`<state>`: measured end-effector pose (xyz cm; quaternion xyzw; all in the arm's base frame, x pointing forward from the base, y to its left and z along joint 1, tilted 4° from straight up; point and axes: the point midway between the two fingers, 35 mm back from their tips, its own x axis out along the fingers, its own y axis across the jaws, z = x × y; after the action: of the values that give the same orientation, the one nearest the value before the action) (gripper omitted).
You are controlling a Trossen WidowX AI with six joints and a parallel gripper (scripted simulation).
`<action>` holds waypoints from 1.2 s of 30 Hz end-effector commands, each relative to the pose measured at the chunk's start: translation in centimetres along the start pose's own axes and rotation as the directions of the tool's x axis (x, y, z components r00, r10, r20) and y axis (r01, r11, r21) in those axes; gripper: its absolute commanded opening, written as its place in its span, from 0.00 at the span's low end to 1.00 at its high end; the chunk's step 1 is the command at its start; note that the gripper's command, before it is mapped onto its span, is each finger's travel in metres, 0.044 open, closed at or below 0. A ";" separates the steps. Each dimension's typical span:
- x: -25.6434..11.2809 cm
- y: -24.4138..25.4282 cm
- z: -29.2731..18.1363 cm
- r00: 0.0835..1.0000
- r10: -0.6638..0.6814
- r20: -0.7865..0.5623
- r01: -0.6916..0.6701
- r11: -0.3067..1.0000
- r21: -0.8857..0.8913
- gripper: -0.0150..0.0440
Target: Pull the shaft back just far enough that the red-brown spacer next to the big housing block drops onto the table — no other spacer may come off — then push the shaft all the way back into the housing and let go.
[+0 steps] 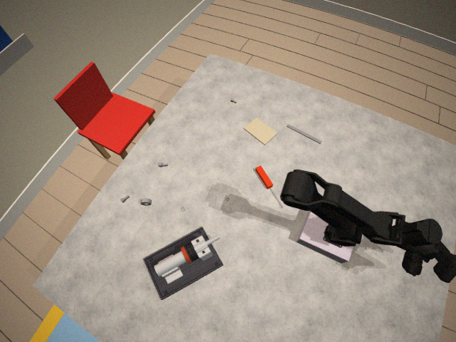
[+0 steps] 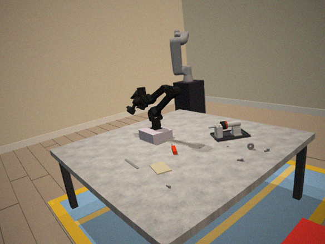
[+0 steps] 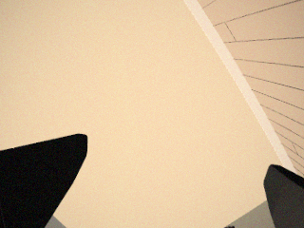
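The big white housing block [image 1: 168, 266] [image 2: 234, 123] sits on a dark tray [image 1: 154, 282] [image 2: 230, 138]. The red-brown spacer [image 1: 187, 254] [image 2: 225, 124] is beside the housing, raised above the tray. Black spacers [image 1: 192, 252] [image 2: 222, 125] sit between it and a white support [image 1: 204, 252] [image 2: 218, 132]; their number cannot be told. The thin pale shaft [image 1: 214, 240] [image 2: 211, 127] sticks out past the support, away from the housing. My gripper [image 1: 429, 268] [image 3: 176, 160] is open and empty, high up and far from the shaft, on the other side of the arm's base. The wrist view shows mostly wall between the fingers.
The arm's pale base block [image 1: 313, 234] [image 2: 155, 136] stands beside the tray. A red-handled screwdriver [image 1: 264, 177] [image 2: 174, 149], a beige card [image 1: 260, 130] [image 2: 160, 167], a grey bar [image 1: 304, 134] [image 2: 131, 164], a grey ring [image 1: 145, 201] [image 2: 250, 146] and several small screws lie on the table.
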<state>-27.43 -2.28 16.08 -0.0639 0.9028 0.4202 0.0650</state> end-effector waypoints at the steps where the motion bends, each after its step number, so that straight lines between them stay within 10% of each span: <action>1: 0.0 -0.2 -0.2 1.000 -0.008 -0.007 0.008 1.000 -0.001 0.98; 14: -5.3 -14.0 -12.6 0.720 -0.546 -0.428 0.509 0.835 -0.208 1.00; 25: -19.5 -23.5 -18.1 0.144 -0.840 -0.523 0.696 0.461 -0.550 1.00; 36: -37.5 -27.0 -15.0 -0.457 -0.842 -0.285 0.522 0.006 -0.853 1.00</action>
<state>8.51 -30.12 12.22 -0.8352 0.4428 0.2924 -0.1443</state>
